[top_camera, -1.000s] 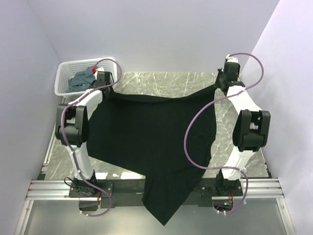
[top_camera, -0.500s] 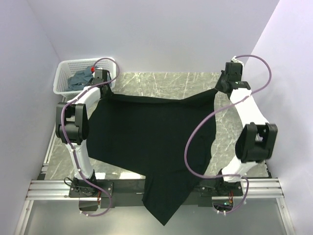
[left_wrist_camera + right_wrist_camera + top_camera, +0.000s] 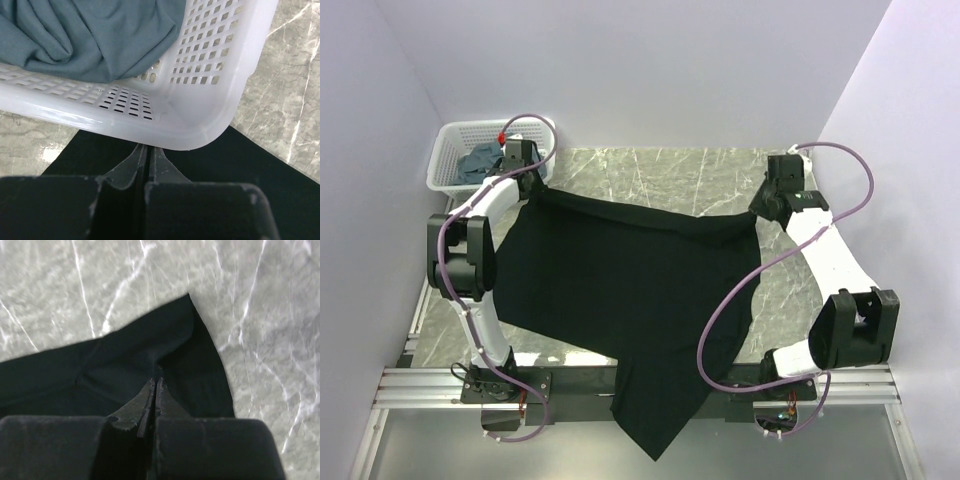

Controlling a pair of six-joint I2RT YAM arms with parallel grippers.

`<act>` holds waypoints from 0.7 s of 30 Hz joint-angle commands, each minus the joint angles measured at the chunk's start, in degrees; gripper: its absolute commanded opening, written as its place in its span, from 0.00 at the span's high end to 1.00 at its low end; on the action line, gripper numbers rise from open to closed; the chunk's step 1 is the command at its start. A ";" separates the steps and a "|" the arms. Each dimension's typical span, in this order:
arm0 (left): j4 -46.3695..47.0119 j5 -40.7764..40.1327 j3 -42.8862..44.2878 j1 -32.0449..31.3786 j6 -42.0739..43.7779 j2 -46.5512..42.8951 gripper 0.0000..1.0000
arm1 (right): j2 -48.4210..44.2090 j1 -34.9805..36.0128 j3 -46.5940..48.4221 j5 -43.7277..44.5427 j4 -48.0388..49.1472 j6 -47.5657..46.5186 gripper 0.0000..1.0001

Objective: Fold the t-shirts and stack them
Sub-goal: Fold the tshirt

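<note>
Currently the basket (image 3: 447, 152) at the table's (image 3: 660, 170) far-left corner holds a crumpled blue-grey shirt (image 3: 477, 166). Just beside it the left gripper (image 3: 146, 152) pinches the black shirt's (image 3: 620, 280) corner; the right gripper (image 3: 155, 385) pinches the opposite corner. The black shirt lies spread across the table.

From high behind we look down on the whole table (image 3: 660, 165); our wrist cameras sit close over far corners of the black shirt (image 3: 620, 280) every view shares

Bright, diffuse light; shadows soft. Wrist cams: near fg fairly crisp, right bkgd blurry. Detail crushed in black t-shirt (image 3: 620, 280).
</note>
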 commanded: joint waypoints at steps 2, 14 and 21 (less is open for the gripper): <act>9.54 -0.37 -0.73 0.72 -0.15 -5.35 0.99 | -3.22 1.04 -1.57 0.64 -0.55 2.16 1.00; 8.31 -1.08 -0.02 2.39 2.31 -5.88 0.99 | -12.01 1.13 -7.46 1.25 -7.23 3.12 1.00; 6.99 -0.20 0.86 2.65 3.36 -6.59 0.99 | -16.23 1.13 -7.37 -1.20 -10.57 3.21 1.00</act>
